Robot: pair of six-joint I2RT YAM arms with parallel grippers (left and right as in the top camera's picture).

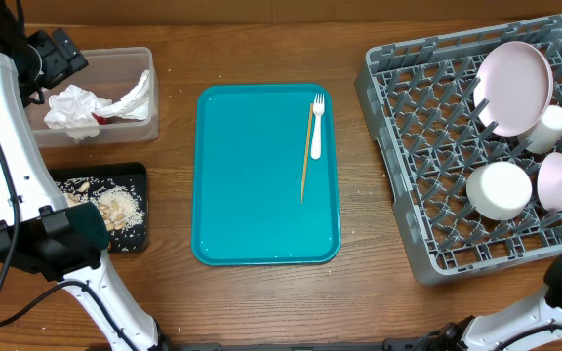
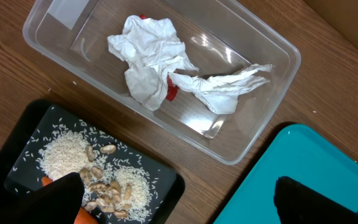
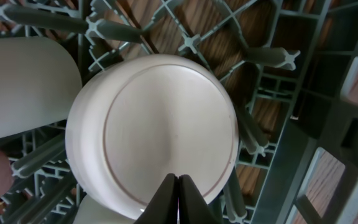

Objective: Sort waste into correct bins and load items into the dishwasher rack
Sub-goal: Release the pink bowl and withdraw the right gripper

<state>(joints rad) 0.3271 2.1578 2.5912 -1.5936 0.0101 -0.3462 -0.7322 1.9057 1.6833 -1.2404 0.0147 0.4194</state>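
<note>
since the right jaws are pressed shut with nothing between them, hanging over an upturned bowl in the rack, i read that arm as free for the next pick. the left jaws stand wide apart and empty. one side is over the black tray of scraps, the other over a corner of the teal tray, and the tub is just beyond. napkins and a bit of red wrapper already lie in the tub.

what's left, as i judge it, is the fork and the stick. they lie side by side on the right half of the teal tray, their long axes running along the tray's length, the fork's tines at the far end. both sit between the two arms but closer to the rack, so the right arm looks nearer. it would need to come left off the rack and set its jaws across that axis.
</note>
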